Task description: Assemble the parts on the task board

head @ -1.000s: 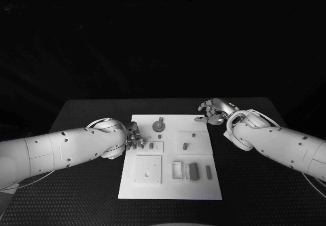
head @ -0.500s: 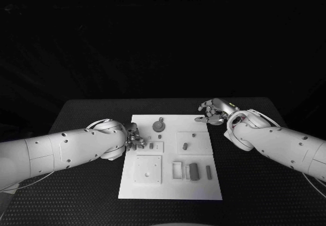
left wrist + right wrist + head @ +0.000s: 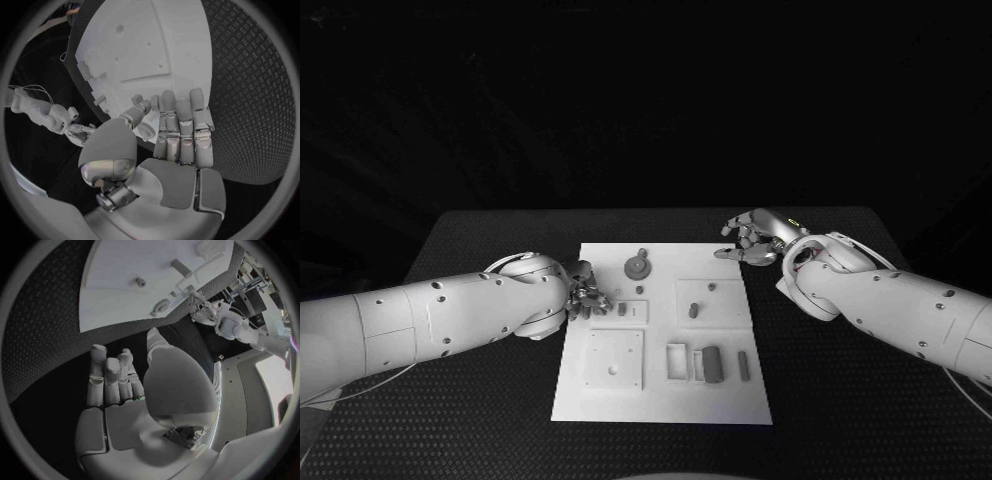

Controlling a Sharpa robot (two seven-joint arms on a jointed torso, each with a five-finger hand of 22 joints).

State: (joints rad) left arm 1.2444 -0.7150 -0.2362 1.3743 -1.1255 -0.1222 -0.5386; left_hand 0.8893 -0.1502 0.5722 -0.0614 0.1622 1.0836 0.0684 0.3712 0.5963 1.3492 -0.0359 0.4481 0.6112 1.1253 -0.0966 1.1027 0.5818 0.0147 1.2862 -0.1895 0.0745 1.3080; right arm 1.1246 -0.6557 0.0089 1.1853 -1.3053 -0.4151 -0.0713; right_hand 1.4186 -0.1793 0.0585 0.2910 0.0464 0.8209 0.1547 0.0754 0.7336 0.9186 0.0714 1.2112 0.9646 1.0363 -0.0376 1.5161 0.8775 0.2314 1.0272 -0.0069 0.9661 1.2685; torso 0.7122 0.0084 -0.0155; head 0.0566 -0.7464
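The white task board (image 3: pixel 661 395) lies in the middle of the black table. On it are a round grey disc part (image 3: pixel 636 266), small pegs (image 3: pixel 713 287) and long grey blocks (image 3: pixel 711 363). My left hand (image 3: pixel 584 295) is at the board's left edge, its fingers (image 3: pixel 181 127) straight and side by side over the board (image 3: pixel 144 50). The thumb lies close beside them and I see nothing between them. A small dark part (image 3: pixel 603 311) lies just by the fingertips. My right hand (image 3: pixel 750 241) hovers off the board's far right corner, fingers (image 3: pixel 109 372) loosely extended and holding nothing.
Raised white square plates (image 3: pixel 615 360) and slot frames (image 3: pixel 675 360) stand on the board's near half. Bare black table (image 3: pixel 488 240) surrounds the board on all sides. In the right wrist view the disc (image 3: pixel 161 306) and a peg (image 3: pixel 141 283) show on the board (image 3: pixel 125 300).
My left hand's fingers have crept slightly toward the board's small parts. The right hand has stayed where it was.
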